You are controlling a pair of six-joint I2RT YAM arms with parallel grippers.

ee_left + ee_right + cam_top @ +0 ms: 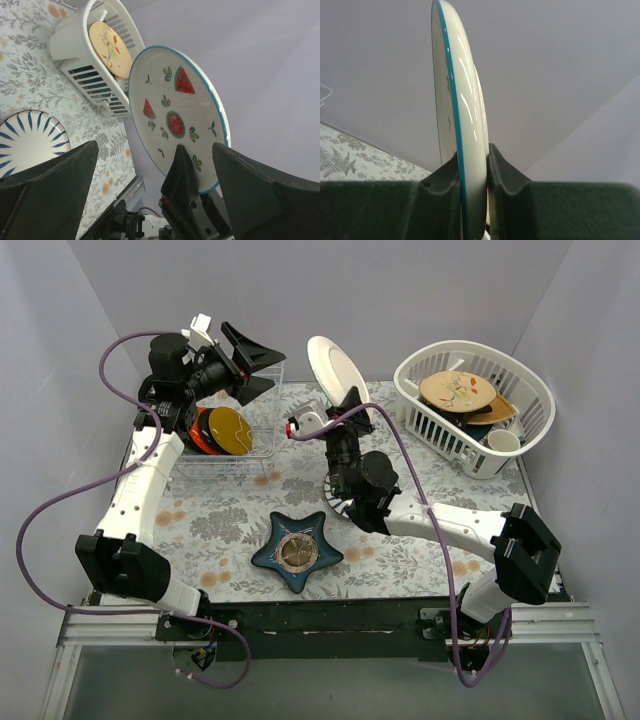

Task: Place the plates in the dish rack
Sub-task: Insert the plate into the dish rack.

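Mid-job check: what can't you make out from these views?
Dish rack, top view: left arm covers part; its plates overlap, count unclear.
Striped plate: mostly under the right arm in top view; cut off in left wrist view.
Held plate, right wrist view: edge-on, face unseen.

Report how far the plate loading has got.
Done: several plates stand in the dish rack. In hand: the right hand grips the watermelon plate upright in the air; the left hand is open by the rack. Left: racking that plate, then probably the blue-striped plate on the table.
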